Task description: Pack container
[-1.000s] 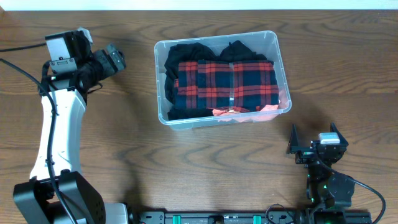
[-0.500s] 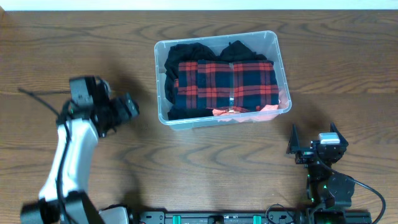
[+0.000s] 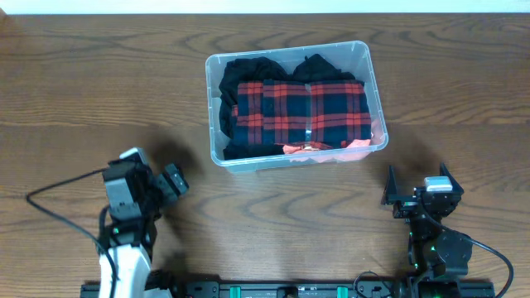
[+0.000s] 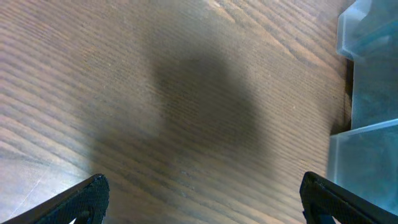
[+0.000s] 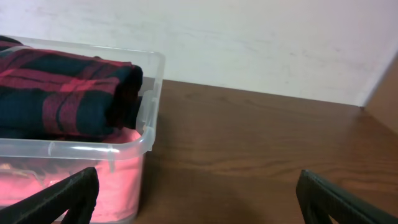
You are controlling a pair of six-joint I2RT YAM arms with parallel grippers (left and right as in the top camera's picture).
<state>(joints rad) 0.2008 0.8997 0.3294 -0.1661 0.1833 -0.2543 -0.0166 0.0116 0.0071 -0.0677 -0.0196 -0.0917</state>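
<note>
The clear plastic container (image 3: 212, 116) stands at the table's middle back. It holds a folded red-and-black plaid garment (image 3: 302, 112) on black cloth, with pink cloth (image 3: 358, 145) at its front edge. My left gripper (image 3: 171, 182) is open and empty near the front left, apart from the container; its wrist view (image 4: 199, 199) shows bare wood and the container's corner (image 4: 367, 93) at the right. My right gripper (image 3: 418, 184) is open and empty at the front right; its wrist view (image 5: 199, 199) shows the container (image 5: 134, 146) with the plaid garment (image 5: 62, 93) at the left.
The wooden table (image 3: 99, 91) runs to a pale wall (image 5: 249, 37) at the back. A black cable (image 3: 58, 207) loops from the left arm at the front left. The arm bases stand at the front edge (image 3: 290, 290).
The left arm has drawn back from the back left of the table down to the front left, folding toward its base. The right arm and the container have not moved.
</note>
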